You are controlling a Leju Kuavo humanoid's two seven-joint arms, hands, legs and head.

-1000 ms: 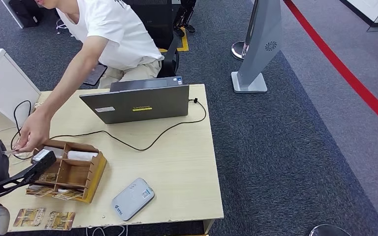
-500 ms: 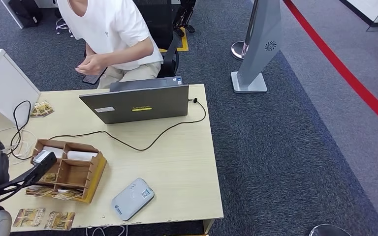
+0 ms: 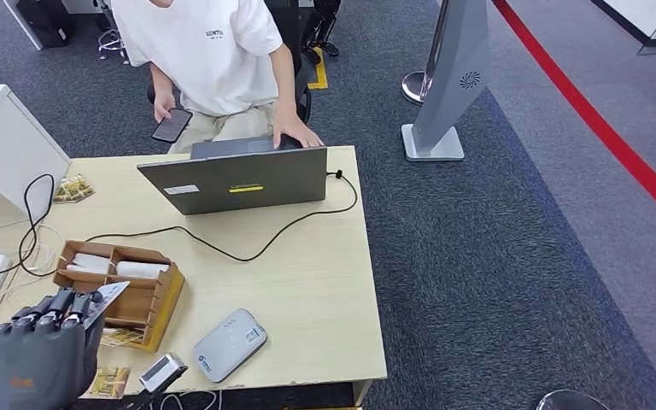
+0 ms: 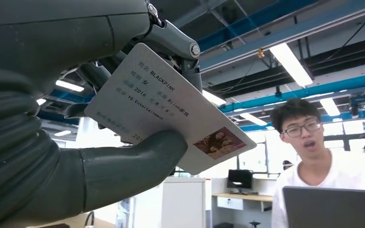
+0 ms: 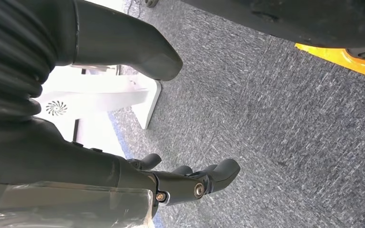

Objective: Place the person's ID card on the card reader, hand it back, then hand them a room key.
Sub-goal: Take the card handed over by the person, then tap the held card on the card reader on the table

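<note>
Left hand (image 4: 71, 142) pinching ID card (image 4: 171, 114) between thumb and fingers; thin, stiff, slick, best held by edges; reader (image 3: 231, 344) at 3 o'clock; right hand (image 5: 138, 118) empty, apart

An office or lab hall arranged as a reception desk is showing here. A person (image 3: 213, 51) is sitting in an office chair behind a pale wooden desk (image 3: 325, 290) that is carrying a grey laptop (image 3: 239, 181), a white card reader (image 3: 231, 344) and a wooden card organizer (image 3: 149, 303). Grey carpet tiles (image 3: 495, 273) with a red floor stripe (image 3: 615, 137) are stretching past a grey stand (image 3: 453, 77). Overhead, fluorescent lights (image 4: 290, 57) are glowing among blue ceiling beams (image 4: 285, 31).
</note>
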